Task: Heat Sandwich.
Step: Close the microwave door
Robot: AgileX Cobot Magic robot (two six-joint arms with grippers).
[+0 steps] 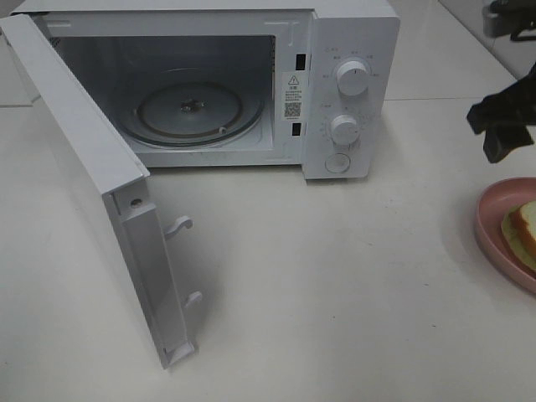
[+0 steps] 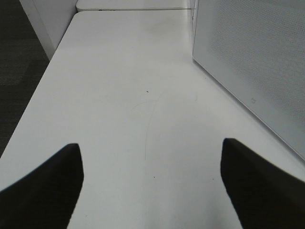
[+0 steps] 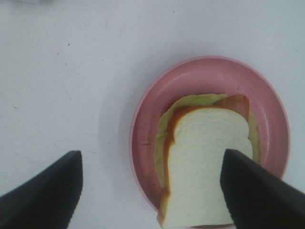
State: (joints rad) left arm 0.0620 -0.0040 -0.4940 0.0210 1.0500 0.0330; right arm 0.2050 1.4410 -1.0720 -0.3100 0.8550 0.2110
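We are hovering our right gripper, released, above the sandwich on its plate; our left gripper is hanging released over the worktop.

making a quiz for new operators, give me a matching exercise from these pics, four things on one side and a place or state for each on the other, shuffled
Things
1. microwave door
2. sandwich
3. glass turntable
4. left gripper

Places or states
A. on the pink plate
B. open above bare table, holding nothing
C. swung wide open
D. inside the microwave, nothing on it

Pairs: 1-C, 2-A, 3-D, 4-B
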